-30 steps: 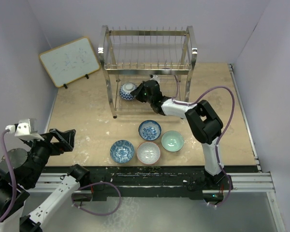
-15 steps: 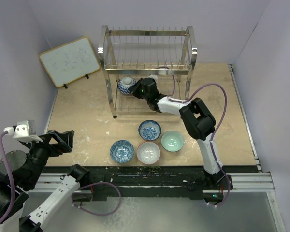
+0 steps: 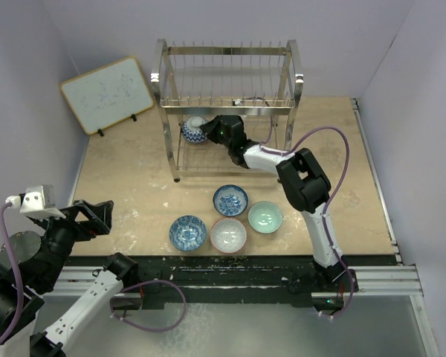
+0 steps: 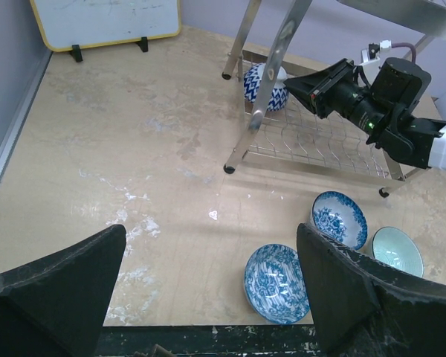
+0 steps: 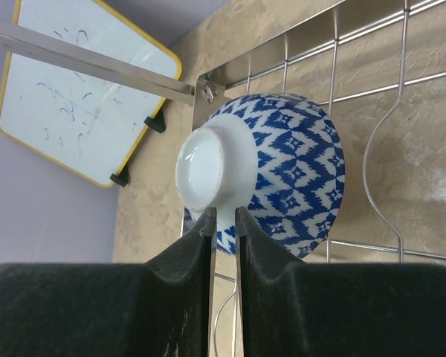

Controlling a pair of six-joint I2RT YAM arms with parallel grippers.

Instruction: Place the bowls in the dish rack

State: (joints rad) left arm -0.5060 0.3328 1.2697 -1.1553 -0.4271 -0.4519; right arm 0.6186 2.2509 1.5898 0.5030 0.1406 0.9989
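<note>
The silver wire dish rack [image 3: 227, 50] stands at the back of the table. My right gripper [image 3: 212, 131] reaches into its lower tier and is shut on nothing, its fingertips against the outside of a blue zigzag bowl [image 5: 290, 171], resting tipped on its side at the tier's left end [image 3: 195, 131]. Four bowls sit in front of the rack: two blue-patterned [image 3: 230, 200] [image 3: 188, 232], one pale with a reddish rim [image 3: 228, 234], and one mint green [image 3: 265, 217]. My left gripper [image 4: 212, 290] is open and empty, high above the near left edge.
A wood-framed whiteboard [image 3: 108, 93] leans at the back left. The rack's left post [image 4: 271, 67] and lower wire shelf [image 4: 312, 145] surround the zigzag bowl. Purple walls close in both sides, and a dark rail runs along the near table edge [image 3: 230, 260].
My right gripper has pushed the zigzag bowl deeper into the rack's lower tier. The left arm has barely moved.
</note>
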